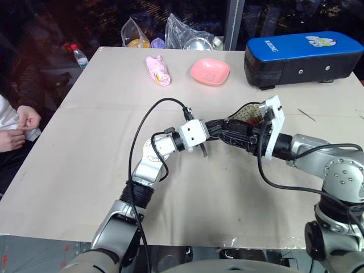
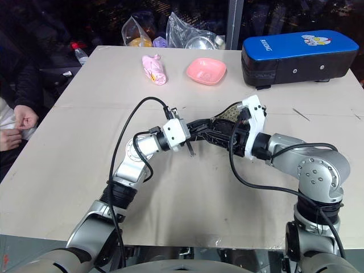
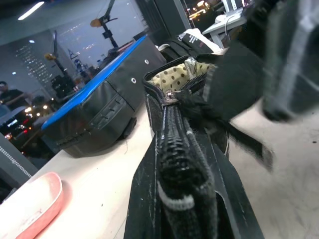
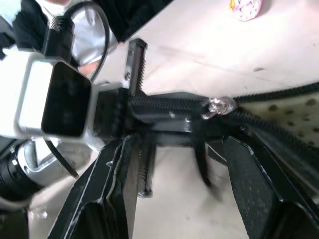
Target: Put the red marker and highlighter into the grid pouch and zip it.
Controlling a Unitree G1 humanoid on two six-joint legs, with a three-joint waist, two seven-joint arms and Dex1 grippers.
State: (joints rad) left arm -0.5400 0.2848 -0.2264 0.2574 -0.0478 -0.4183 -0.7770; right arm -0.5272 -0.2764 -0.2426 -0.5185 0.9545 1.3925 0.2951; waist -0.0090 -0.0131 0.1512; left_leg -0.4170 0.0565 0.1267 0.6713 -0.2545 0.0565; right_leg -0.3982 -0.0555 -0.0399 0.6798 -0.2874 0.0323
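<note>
The grid pouch (image 1: 236, 128) hangs just above the table, stretched between my two grippers. My left gripper (image 1: 213, 129) is shut on its zipped end (image 3: 174, 164). The other end gapes and shows dotted lining (image 1: 248, 111). The silver zipper pull (image 4: 219, 105) sits partway along the teeth, where the closed zip meets the gaping part (image 3: 171, 96). My right gripper (image 4: 179, 144) is at the pouch from the right, its two fingers standing apart just short of the pull. A red item, likely the red marker, shows inside the gaping end; the highlighter is out of view.
A big blue-and-black case (image 1: 301, 57) stands at the back right. A pink dish (image 1: 210, 71) and a pink wrapped item (image 1: 158, 70) lie behind the pouch, plastic bags (image 1: 190, 35) at the far edge. A person's hands (image 1: 20, 122) rest at the table's left side.
</note>
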